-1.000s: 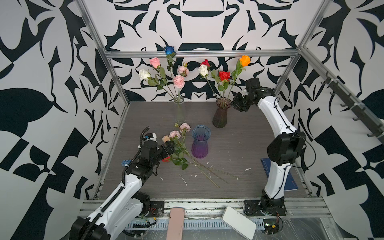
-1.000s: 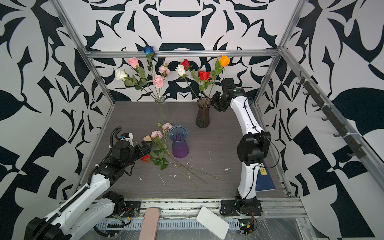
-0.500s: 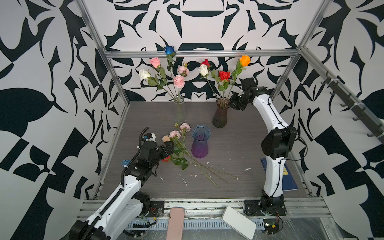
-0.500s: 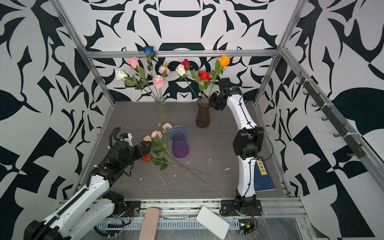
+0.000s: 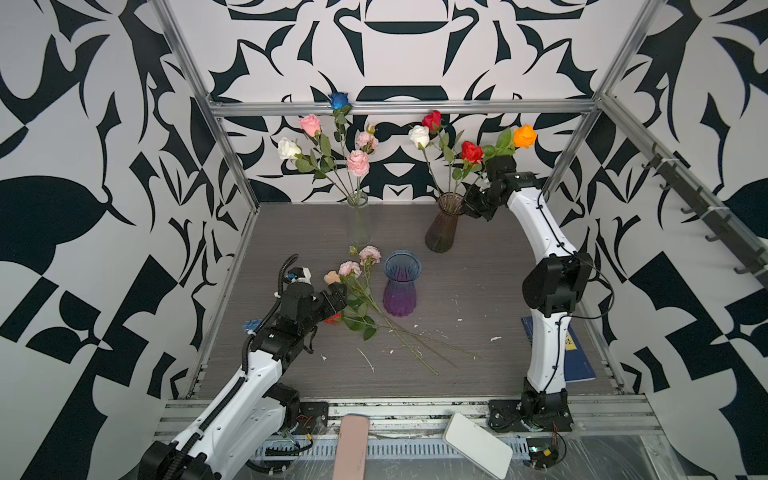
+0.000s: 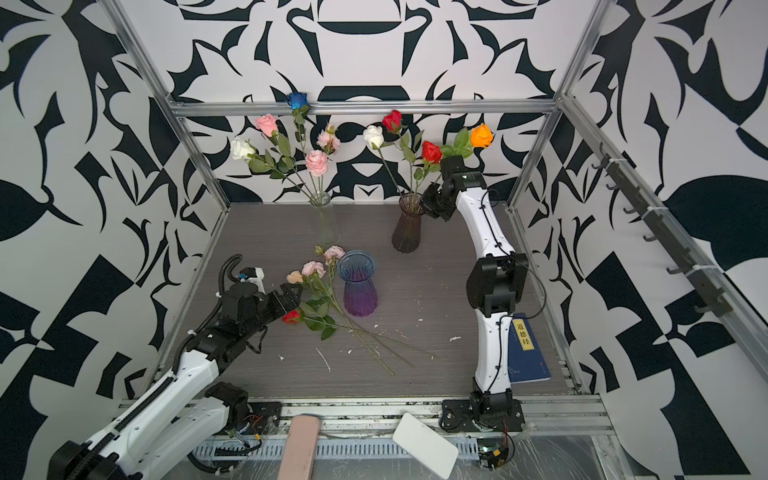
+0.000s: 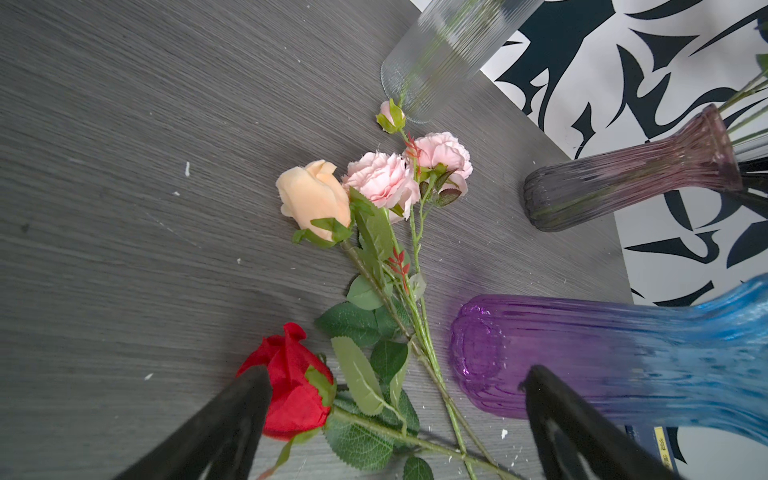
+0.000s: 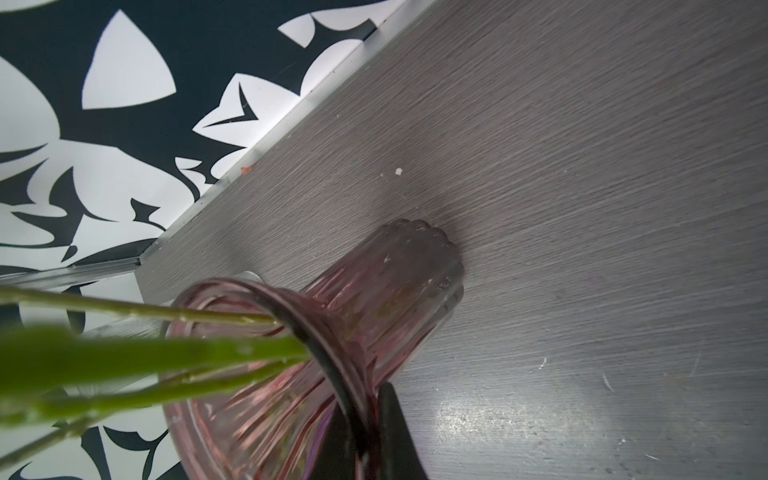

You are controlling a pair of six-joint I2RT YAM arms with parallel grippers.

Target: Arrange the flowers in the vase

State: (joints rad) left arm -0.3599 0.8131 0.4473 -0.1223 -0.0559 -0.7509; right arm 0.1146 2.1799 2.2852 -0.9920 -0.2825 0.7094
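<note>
Left jaws: wide open above the loose flowers lying on the grey surface.
Between the left jaws: red rose head by one tip, purple-blue vase behind the other.
Beyond the left jaws: peach rose and pink blooms, lying flat.
Right jaws: closed on the smoky pink vase rim, one tip inside, one outside.
Beside the right jaws: green stems standing in that vase.

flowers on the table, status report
Left gripper open above loose flowers; right gripper shut on brown vase rim; purple vase empty, beside the stems.
</note>
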